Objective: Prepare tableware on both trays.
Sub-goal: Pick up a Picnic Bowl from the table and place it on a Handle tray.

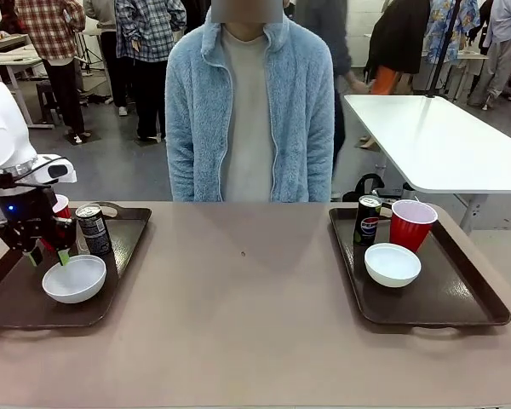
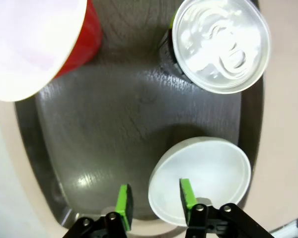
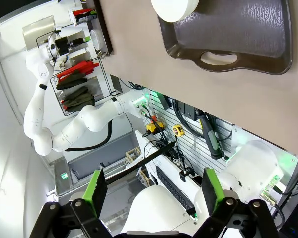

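My left gripper hangs over the left dark brown plastic tray, fingers narrowly parted astride the rim of the small round white bowl, not clamped. My right gripper spreads wide, holding nothing, off the right tray.

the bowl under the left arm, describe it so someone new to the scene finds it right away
Start at the dark brown tray on the robot's left side of the table. On it, nearest the robot, sits a small round white bowl, right below the left gripper with its open jaws. Its neighbours, a red cup and a dark can, stand taller behind it.
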Controlling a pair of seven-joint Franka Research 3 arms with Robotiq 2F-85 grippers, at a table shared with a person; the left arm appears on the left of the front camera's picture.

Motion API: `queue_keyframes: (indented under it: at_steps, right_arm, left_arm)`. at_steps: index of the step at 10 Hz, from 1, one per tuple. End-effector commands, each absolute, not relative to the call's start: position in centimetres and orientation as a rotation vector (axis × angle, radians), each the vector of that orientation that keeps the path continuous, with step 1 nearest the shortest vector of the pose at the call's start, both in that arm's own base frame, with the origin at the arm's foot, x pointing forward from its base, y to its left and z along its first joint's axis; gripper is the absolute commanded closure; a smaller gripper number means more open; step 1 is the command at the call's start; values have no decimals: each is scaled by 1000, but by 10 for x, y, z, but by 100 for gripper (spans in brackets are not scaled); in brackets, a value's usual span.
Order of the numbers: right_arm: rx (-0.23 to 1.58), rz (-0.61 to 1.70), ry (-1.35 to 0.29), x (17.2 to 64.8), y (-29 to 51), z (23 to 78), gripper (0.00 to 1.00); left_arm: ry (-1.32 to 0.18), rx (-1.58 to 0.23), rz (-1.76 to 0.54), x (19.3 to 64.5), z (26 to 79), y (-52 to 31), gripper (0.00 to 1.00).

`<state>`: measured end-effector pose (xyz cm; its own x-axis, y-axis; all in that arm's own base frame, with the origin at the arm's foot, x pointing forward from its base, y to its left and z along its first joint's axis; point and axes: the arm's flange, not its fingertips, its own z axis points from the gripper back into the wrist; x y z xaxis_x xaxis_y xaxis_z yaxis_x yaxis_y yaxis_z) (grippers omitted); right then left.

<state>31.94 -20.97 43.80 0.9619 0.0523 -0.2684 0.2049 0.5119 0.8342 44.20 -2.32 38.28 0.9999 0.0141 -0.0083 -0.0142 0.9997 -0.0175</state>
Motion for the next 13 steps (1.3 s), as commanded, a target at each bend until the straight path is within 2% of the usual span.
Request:
queue_keyframes:
  at_steps: [1, 2, 4, 6, 8, 9, 12, 13]
  right_arm:
    - [1040, -88, 273, 319, -209, 439, 0]
    - [1040, -88, 273, 319, -209, 439, 0]
    - [1040, -88, 273, 319, -209, 439, 0]
    - [1040, -88, 273, 319, -209, 439, 0]
    - [1040, -88, 273, 319, -209, 439, 0]
    - [1040, -88, 273, 319, -209, 439, 0]
    - [1040, -88, 273, 319, -209, 439, 0]
    - [1040, -88, 273, 319, -209, 439, 0]
  left_arm:
    - [4, 3, 15, 446, 400, -28, 0]
    - [0, 8, 11, 449, 410, -31, 36]
    - [-27, 20, -1, 451, 433, -37, 16]
    - [-63, 45, -3, 451, 454, -42, 0]
    - [-73, 107, 63, 456, 459, -49, 0]
    - [-69, 23, -17, 453, 455, -41, 0]
    - [-77, 48, 0, 454, 458, -44, 0]
    - [-63, -80, -92, 453, 464, -45, 0]
